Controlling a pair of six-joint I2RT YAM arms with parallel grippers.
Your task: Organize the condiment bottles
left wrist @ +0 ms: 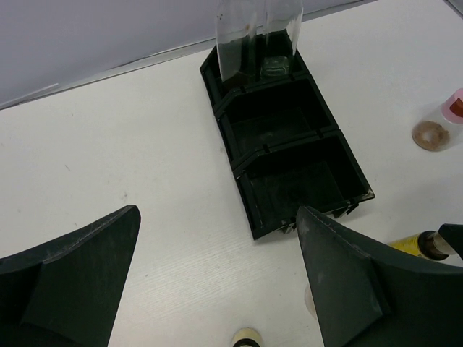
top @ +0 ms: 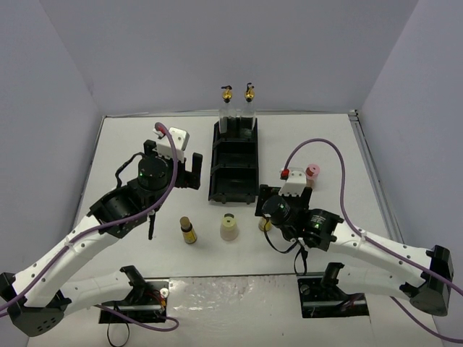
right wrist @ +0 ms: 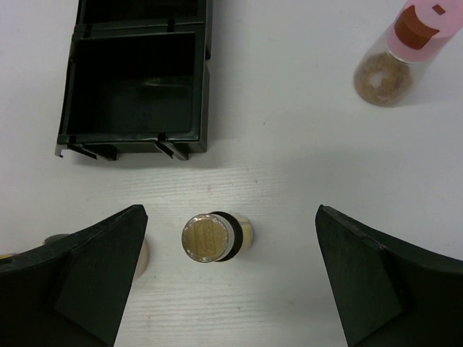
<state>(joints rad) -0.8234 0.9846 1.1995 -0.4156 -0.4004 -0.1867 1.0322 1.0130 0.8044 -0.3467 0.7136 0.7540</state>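
The right gripper [right wrist: 231,210] hangs with its jaws spread wide. Below and between them stands a short amber-yellow bottle with a round tan cap [right wrist: 211,238], close to the bench's near edge and touched by neither finger. A cream bottle [top: 229,228] and a second short amber bottle [top: 188,231] stand further left along that edge. A pink-capped clear bottle [top: 312,172] stands right of the black compartmented plastic tray [top: 215,155]. Two tall clear bottles with gold pourer tops [top: 226,116] fill its far-edge compartment. The left gripper [left wrist: 217,210] is likewise spread, empty, left of the tray.

Top camera looks down on table [top: 325,144]; close wrist views share tray [left wrist: 286,150].
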